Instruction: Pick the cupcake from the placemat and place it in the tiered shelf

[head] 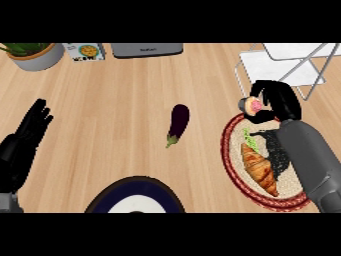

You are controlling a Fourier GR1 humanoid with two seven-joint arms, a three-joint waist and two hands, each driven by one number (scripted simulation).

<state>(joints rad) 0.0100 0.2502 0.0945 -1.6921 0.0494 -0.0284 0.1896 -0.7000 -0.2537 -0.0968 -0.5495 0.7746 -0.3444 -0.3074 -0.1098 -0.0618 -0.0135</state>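
Observation:
The cupcake (251, 105), with pink frosting, is held in my right hand (278, 100), whose fingers curl round it just above the far edge of the round red-rimmed placemat (232, 150). The tiered shelf (291, 62), white with a grey wire frame, stands at the far right, just beyond the hand. A croissant (260, 169) with a bit of green lies on the placemat. My left hand (27, 131) rests open at the left edge, fingers pointing up.
A purple eggplant (177, 122) lies mid-counter. A dark-rimmed plate (136, 197) sits at the near edge. At the back stand a potted plant (33, 54), a small box (84, 51) and a grey appliance (147, 49).

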